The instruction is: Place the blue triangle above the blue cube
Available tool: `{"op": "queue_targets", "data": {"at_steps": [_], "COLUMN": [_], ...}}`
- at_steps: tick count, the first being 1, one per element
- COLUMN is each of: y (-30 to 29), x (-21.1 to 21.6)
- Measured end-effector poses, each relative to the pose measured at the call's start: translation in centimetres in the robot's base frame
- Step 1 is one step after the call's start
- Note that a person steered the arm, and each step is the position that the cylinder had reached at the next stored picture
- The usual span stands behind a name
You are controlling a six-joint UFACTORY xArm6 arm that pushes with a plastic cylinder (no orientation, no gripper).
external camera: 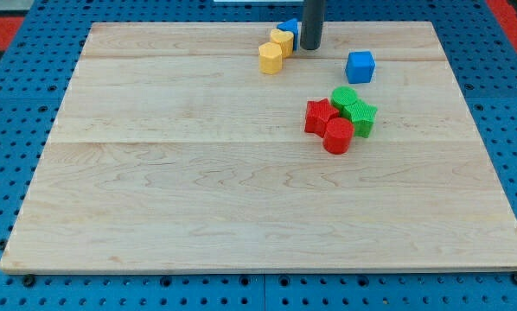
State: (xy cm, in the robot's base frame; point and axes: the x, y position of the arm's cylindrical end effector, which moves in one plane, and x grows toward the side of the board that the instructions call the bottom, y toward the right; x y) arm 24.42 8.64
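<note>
The blue triangle (290, 26) lies near the view's top edge of the wooden board (198, 173), partly hidden behind a yellow block. The blue cube (360, 66) sits to the right and lower in the view. My tip (309, 47) stands just right of the blue triangle, close to or touching it, and up-left of the blue cube.
Two yellow blocks (282, 40) (271, 58) sit just left of my tip, next to the triangle. Below the cube is a cluster: a red star (320, 116), a red cylinder (337, 136), a green cylinder (344, 97) and a green star (360, 115).
</note>
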Motion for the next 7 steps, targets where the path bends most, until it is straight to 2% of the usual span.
{"op": "queue_targets", "data": {"at_steps": [1,2,3,4,5,6,7], "y": [2.7,3.0,2.9,0.7,-8.1,-13.9,-13.9], "x": [-0.5,-4.0,-5.3,-5.1,-5.2,-4.7,-2.0]}}
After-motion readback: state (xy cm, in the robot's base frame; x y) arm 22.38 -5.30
